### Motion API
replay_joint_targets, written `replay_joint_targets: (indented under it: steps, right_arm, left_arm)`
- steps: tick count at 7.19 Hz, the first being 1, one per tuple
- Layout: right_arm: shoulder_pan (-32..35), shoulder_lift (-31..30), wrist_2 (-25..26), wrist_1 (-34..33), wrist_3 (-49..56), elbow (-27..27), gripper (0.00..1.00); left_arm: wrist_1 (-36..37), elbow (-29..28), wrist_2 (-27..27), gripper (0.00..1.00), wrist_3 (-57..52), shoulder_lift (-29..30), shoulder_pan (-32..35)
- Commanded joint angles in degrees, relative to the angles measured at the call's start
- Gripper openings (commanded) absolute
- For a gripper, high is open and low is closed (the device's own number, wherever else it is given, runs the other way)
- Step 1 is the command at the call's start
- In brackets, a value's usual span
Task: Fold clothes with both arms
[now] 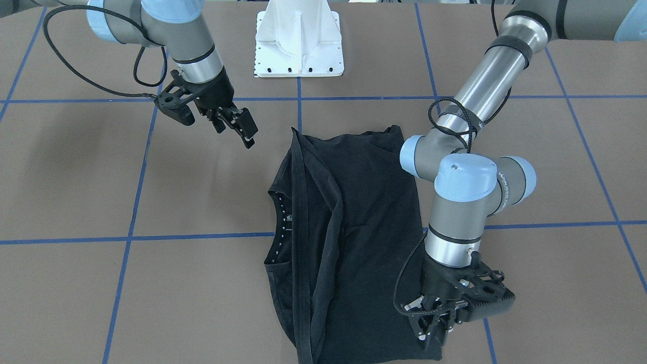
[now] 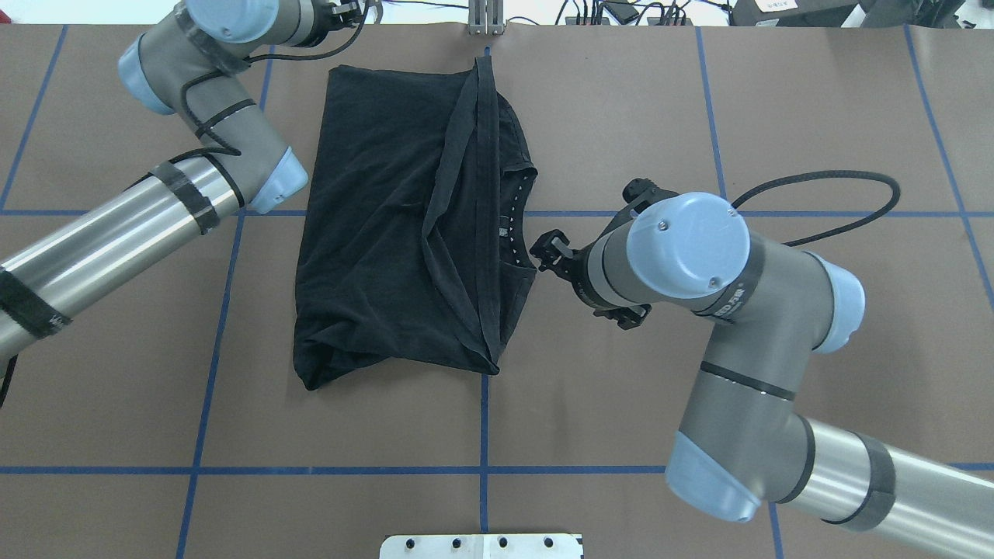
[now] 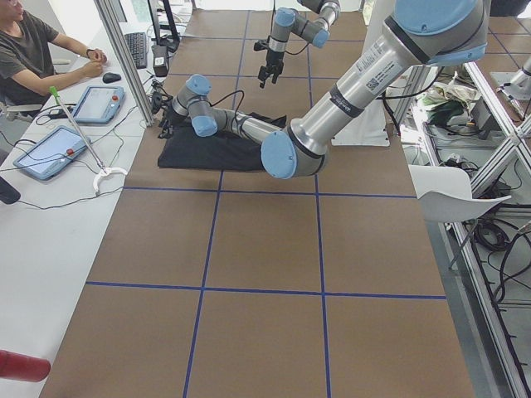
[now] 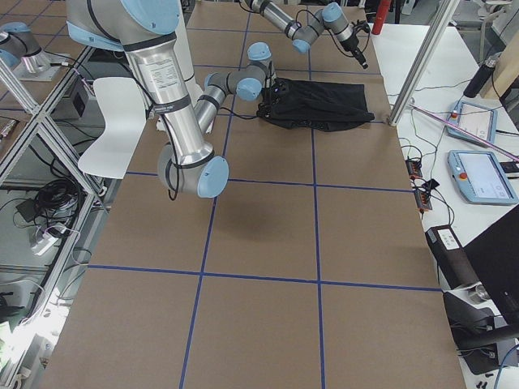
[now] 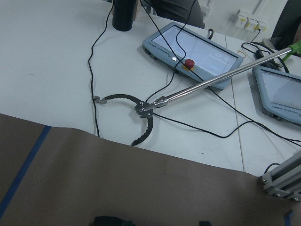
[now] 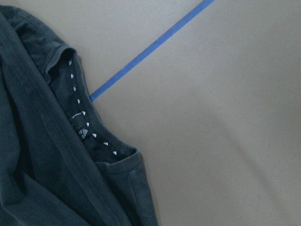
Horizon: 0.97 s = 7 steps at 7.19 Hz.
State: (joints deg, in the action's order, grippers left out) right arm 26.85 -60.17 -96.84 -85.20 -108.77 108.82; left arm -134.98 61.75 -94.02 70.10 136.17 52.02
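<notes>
The black t-shirt (image 1: 364, 227) (image 2: 373, 217) lies flat on the brown table, folded into a long rectangle with its sleeves turned in. Its collar (image 6: 82, 125), lined with white-dotted tape, faces my right arm. My right gripper (image 1: 235, 129) (image 2: 543, 252) hovers open just beside the collar, holding nothing. My left gripper (image 1: 433, 337) (image 2: 353, 9) hangs at the shirt's far corner by the operators' edge of the table; its fingers look open and empty. The left wrist view looks past the table edge and shows no cloth.
The white pedestal base (image 1: 299, 45) stands on the robot's side. Blue tape lines (image 2: 483, 435) grid the table. Beyond the far edge a white desk holds tablets (image 5: 193, 54), cables and a grabber stick (image 5: 211, 82). A person (image 3: 33, 50) sits there beside an aluminium post (image 3: 124, 58).
</notes>
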Motion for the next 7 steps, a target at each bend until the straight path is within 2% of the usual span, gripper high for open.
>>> replay_joint_targets:
  steps: [1, 2, 3, 5, 6, 7]
  right_arm:
    - [-4.7, 4.7, 4.6, -4.2, 10.7, -3.3, 1.0]
    - [-6.2, 7.1, 5.0, -7.2, 18.1, -4.1, 1.0]
    - [-7.6, 8.6, 6.0, -7.4, 23.4, -7.5, 0.97]
    - [-8.3, 17.9, 6.7, -7.6, 40.5, -18.8, 0.9]
    - [-7.9, 20.2, 6.6, -7.7, 45.8, -21.6, 0.83]
    - [-7.4, 20.1, 6.4, -7.7, 51.1, -22.1, 0.71]
  left_arm:
    - [0.0, 16.3, -4.2, 0.99, -1.5, -15.0, 0.4]
    - [0.6, 20.9, -4.2, 0.99, -1.5, -19.0, 0.4]
    - [1.7, 22.5, -4.2, 0.99, -1.3, -19.8, 0.3]
    - [1.7, 22.5, -4.2, 0.99, -0.9, -20.2, 0.4]
    - [1.7, 22.9, -4.2, 0.99, -0.7, -20.3, 0.4]
    - [1.7, 23.0, -4.2, 0.99, -0.6, -20.3, 0.4]
